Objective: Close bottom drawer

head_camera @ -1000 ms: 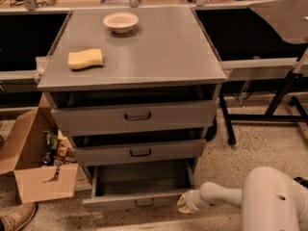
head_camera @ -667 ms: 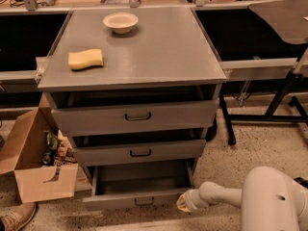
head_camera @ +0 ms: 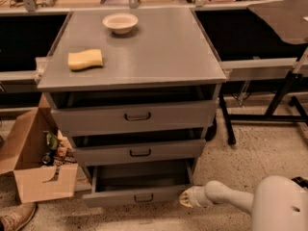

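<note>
The arm has moved slightly since the earlier frames; cabinet and loose items occupy the same positions.

We record the grey cabinet point(head_camera: 144, 57) standing on a speckled floor point(head_camera: 260, 153), with all three drawers out of flush. The top drawer point(head_camera: 96, 117) and middle drawer point(head_camera: 106, 153) each project slightly, with a dark gap above each front. The bottom drawer point(head_camera: 115, 196) is pulled out farthest, with its bare grey interior visible from above and its small dark handle point(head_camera: 144, 198) at the centre of the slim front panel.

The robot's white body point(head_camera: 281, 206) sits at lower right, and its arm point(head_camera: 226, 197) reaches left, low over the floor. The gripper point(head_camera: 186, 198) lies at the right end of the bottom drawer's front panel. We cannot tell whether it touches the panel, but it is pressed together.

An open cardboard box point(head_camera: 29, 148) holding assorted items stands against the cabinet's left side. On the cabinet top, a yellow sponge point(head_camera: 85, 59) lies near the left edge, and a pale bowl point(head_camera: 120, 22) sits upright towards the rear, well apart from it.
</note>
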You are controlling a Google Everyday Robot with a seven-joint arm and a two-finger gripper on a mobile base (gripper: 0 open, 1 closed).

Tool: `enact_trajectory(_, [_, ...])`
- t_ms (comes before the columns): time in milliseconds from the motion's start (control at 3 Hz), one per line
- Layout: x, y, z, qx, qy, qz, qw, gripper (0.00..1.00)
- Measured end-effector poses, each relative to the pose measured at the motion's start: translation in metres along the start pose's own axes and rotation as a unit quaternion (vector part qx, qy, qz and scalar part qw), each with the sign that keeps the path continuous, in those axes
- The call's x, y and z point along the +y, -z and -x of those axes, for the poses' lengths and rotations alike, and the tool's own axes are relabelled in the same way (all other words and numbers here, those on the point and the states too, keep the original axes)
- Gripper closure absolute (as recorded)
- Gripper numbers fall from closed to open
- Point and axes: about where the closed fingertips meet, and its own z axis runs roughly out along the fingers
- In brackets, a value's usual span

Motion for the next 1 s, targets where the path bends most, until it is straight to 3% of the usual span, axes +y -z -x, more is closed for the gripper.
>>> enact_trajectory(333, [-0.0108, 0.0041, -0.0028, -0.006, -0.012, -0.019, 0.9997, 1.0])
enact_trajectory(667, [-0.0108, 0.0041, -0.0028, -0.006, -0.012, -0.019, 0.9997, 0.83])
enact_trajectory(1000, [-0.0108, 0.0041, -0.0028, -0.006, -0.012, -0.019, 0.9997, 0.54])
